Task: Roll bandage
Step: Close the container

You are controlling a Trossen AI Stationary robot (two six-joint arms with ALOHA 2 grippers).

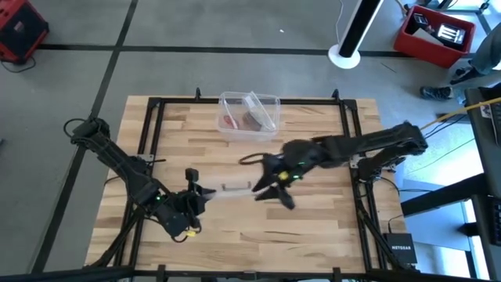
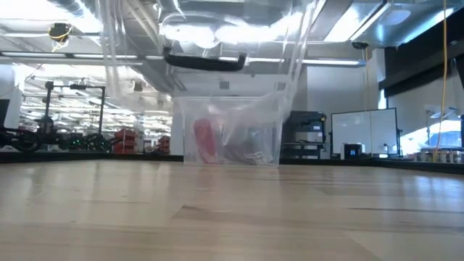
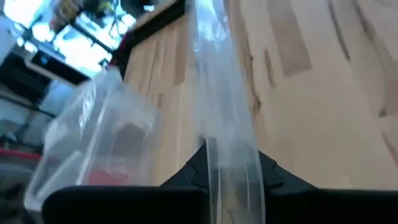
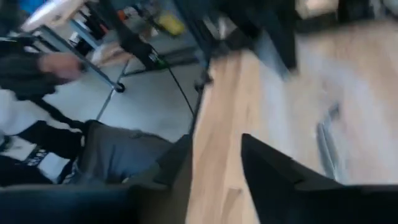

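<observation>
The red bandage (image 1: 228, 121) (image 2: 203, 139) (image 3: 109, 177) lies inside an open clear plastic box (image 1: 274, 102) (image 2: 268, 138) at the table's far middle. The box's clear lid (image 1: 231, 188) (image 2: 138, 43) (image 3: 217, 93), with a black handle (image 2: 203, 61), stands on edge in the air over the table's middle. My left gripper (image 1: 205, 190) (image 3: 233, 177) is shut on the lid's left end. My right gripper (image 1: 270, 192) (image 4: 214, 168) hovers open just off the lid's right end; the lid (image 4: 326, 149) lies beside its fingers, not between them. My left gripper pinches the clear lid's end (image 3: 233, 168) nearest the table's left between its two fingers (image 3: 193, 174), one on each flat face. The fingers come slanting down from the table's near left, along the lid. The lid hangs on edge, lifted clear of the table.
Black frame rails (image 1: 156, 102) run round the wooden table top. A person (image 4: 56, 68) shows beyond the table's edge in the right wrist view. Bare wood (image 1: 274, 243) lies between the arms and the near edge.
</observation>
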